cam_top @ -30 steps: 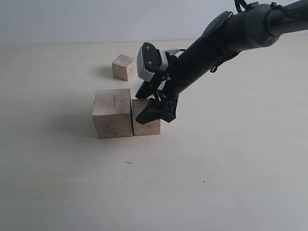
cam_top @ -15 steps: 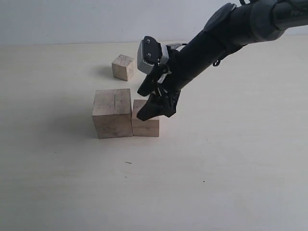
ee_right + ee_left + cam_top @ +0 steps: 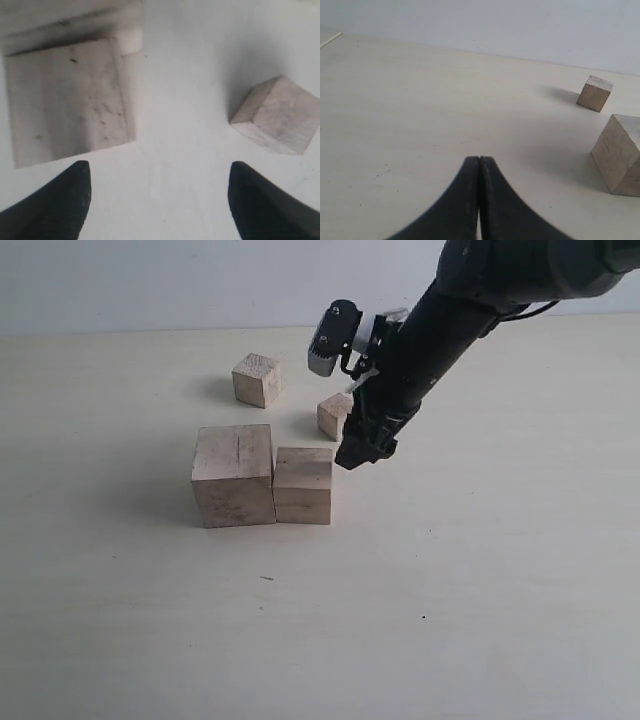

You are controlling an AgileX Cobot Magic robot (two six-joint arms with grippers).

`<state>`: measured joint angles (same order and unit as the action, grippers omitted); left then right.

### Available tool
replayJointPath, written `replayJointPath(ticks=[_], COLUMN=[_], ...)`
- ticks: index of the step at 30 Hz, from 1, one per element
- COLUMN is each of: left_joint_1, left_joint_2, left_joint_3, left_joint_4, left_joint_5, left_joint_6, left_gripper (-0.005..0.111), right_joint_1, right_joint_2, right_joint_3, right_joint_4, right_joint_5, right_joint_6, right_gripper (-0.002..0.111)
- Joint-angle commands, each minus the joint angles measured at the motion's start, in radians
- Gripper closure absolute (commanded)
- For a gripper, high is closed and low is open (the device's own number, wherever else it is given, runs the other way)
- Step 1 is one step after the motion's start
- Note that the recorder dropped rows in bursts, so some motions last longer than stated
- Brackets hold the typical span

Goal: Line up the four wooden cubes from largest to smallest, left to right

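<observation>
Reading the worktop [image 3: 480, 590] from the left, the left jaws are seen in their own wrist view pressed together and empty, raised over bare surface and apart from the largest cube [image 3: 234, 475]. Little risk is judged from them unless they are swept toward it. The largest cube and the second cube [image 3: 303, 485] are set touching, side by side, as the start of the row. This pair could be knocked askew if the right arm [image 3: 450, 310] is swung low across it. One small cube [image 3: 258, 379] is placed well behind the pair. Another small cube [image 3: 334, 415] is placed just behind and to the right of the second cube, partly hidden by the right jaws, which are spread wide, empty, and held near both. Which small cube is the larger cannot be told with certainty, so the wrong one might be taken next. The nearer one is shown turned at an angle in the right wrist view, so a corner grip, a slip or a crooked placement is judged possible.
</observation>
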<state>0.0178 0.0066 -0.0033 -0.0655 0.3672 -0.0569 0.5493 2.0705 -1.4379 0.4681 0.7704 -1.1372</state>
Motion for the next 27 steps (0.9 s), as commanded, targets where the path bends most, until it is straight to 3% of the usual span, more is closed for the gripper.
replayJointPath(ticks=[1, 18, 27], left_joint_1=[-0.008, -0.008, -0.008], left_joint_2=[-0.007, -0.007, -0.007], left_joint_3=[0.003, 0.003, 0.003], left_joint_4=[0.003, 0.003, 0.003], left_joint_5=[-0.009, -0.009, -0.009], left_joint_6=[0.003, 0.003, 0.003], left_gripper=[0.107, 0.107, 0.107], right_joint_1=[-0.002, -0.002, -0.002], right_joint_2=[0.049, 0.103, -0.001], right_joint_3=[0.002, 0.002, 0.002], right_joint_4=[-0.034, 0.124, -0.070], right_joint_5=[-0.055, -0.063, -0.058], right_joint_6=[0.067, 0.058, 0.157], right_gripper=[0.036, 0.036, 0.036])
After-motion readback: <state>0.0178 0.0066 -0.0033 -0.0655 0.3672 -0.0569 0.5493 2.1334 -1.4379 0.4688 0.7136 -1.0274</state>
